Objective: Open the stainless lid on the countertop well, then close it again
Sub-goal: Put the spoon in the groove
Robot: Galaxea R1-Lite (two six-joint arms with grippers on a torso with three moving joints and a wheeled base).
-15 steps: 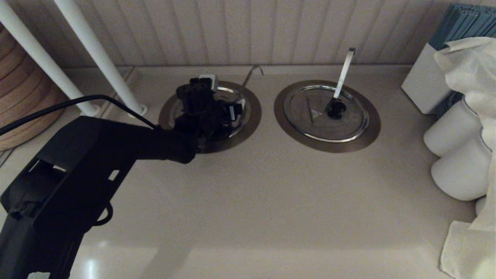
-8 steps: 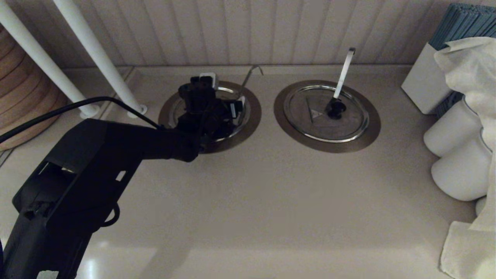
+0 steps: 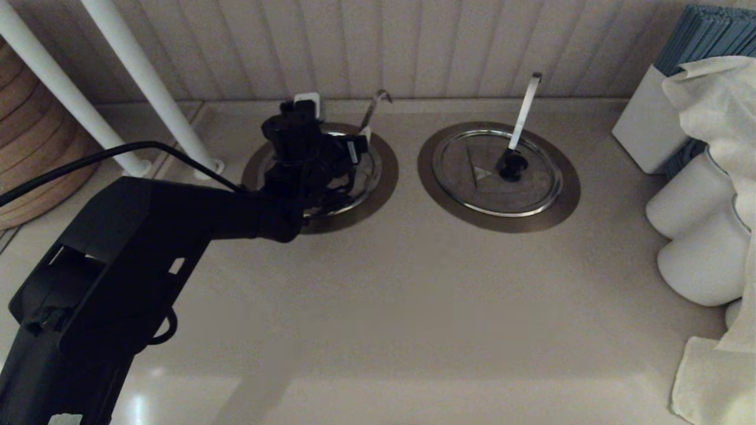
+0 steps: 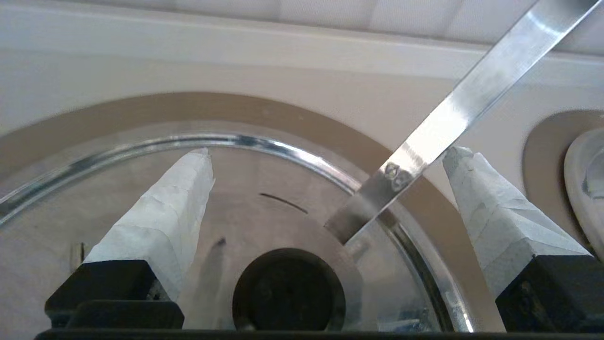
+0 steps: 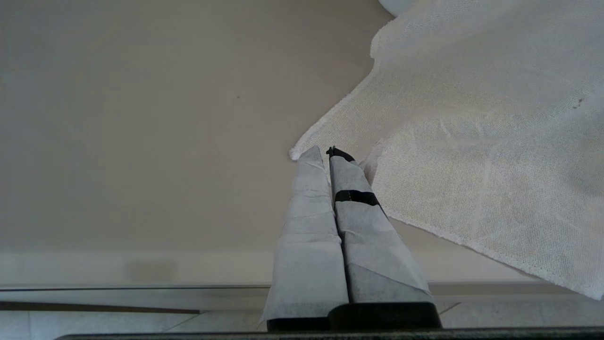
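Observation:
The left countertop well is covered by its stainless lid, which lies flat inside the brushed-steel collar. My left gripper hovers over this lid, open. In the left wrist view the left gripper has its taped fingers spread wide, with the lid's black knob below and between them, untouched. The thin ladle handle rises from beside the lid's knob close to one fingertip. My right gripper is shut on nothing, parked low over the counter beside a white cloth.
A second lidded well with its own ladle handle lies to the right. Two white posts stand at the back left. A white box, white canisters and draped cloth crowd the right edge.
My left gripper has risen slightly and shifted back toward the wall, staying open over the left lid. The lid has stayed seated.

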